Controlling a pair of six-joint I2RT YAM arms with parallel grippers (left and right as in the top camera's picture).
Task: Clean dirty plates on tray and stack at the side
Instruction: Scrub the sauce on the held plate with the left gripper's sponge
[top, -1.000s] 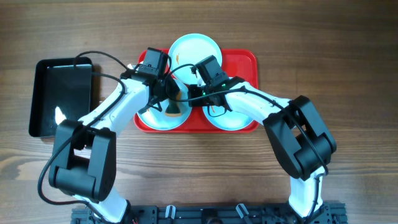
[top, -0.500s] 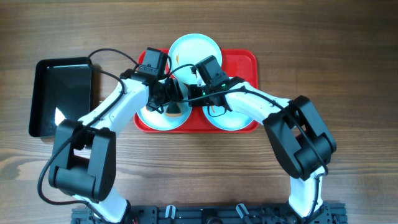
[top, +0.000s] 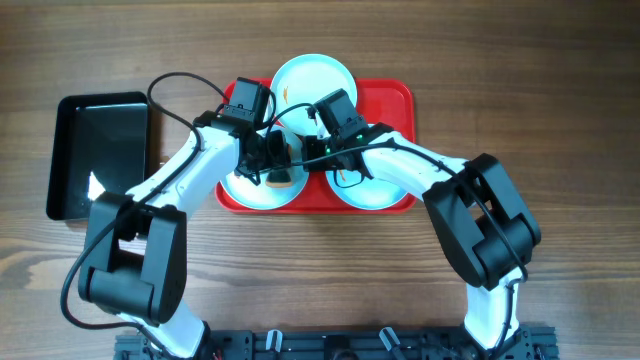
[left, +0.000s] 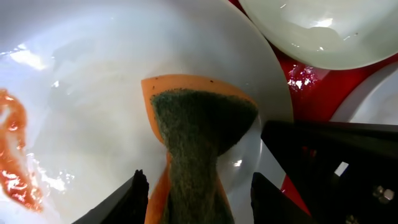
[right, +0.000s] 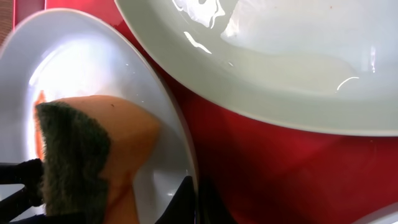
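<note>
Three pale turquoise plates sit on the red tray (top: 395, 100): one at the back (top: 312, 80), one front right (top: 372, 195), one front left (top: 243, 192). An orange sponge (left: 199, 124) with a dark green scouring face stands on the front-left plate (left: 93, 93), which bears an orange-red smear (left: 12, 155). My left gripper (left: 199, 176) straddles the sponge, open, with a small gap at the right finger. My right gripper (right: 194, 186) is shut on that same plate's rim (right: 180, 124), next to the sponge (right: 93, 149).
A glossy black tray (top: 100, 150) lies on the wooden table left of the red tray. Both arms meet over the middle of the red tray, and the right gripper's dark body (left: 336, 155) sits close beside the left fingers. A black cable (top: 175, 85) loops above the left arm.
My left jaws have narrowed from wide open to close around the sponge. The cable loop has shifted a little. The right gripper and the plates have stayed put.
</note>
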